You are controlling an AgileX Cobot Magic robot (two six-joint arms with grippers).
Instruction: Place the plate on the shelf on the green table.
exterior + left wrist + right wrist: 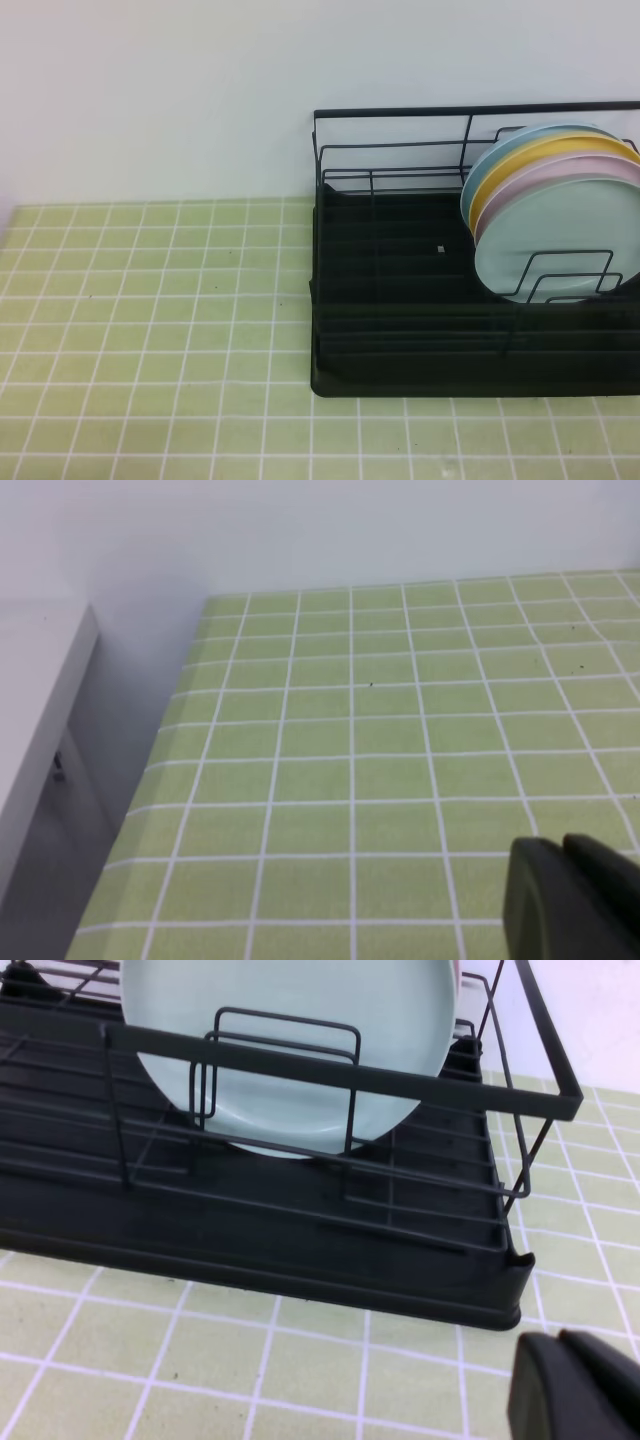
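Exterior high view: the shelf (470, 290) sits on the green table (150, 330), and 4 plates stand on edge at its right end; the plate (545, 240), the mint one, is frontmost, leaning back on a pink plate (560, 180), then a yellow plate (540, 155) and a blue plate (500, 150). Its face looks toward the shelf's front rail, so its flat lies across the shelf's depth and its rim sits behind the wire dividers. Neither arm shows here. Left wrist view: only bare tiles to the shelf's left, with the left gripper (575, 895) at the lower right corner, fingers pressed together, holding nothing; the shelf is out of this view. Right wrist view: the right gripper (580, 1385) sits low at the lower right, closed and empty, just outside the shelf's front right corner, with the plate up and to its left behind the front rail. Judgement: the right arm is the nearer one; the lift has not begun, and the plate would have to come up over the rail before going to the open tiles left of the shelf.
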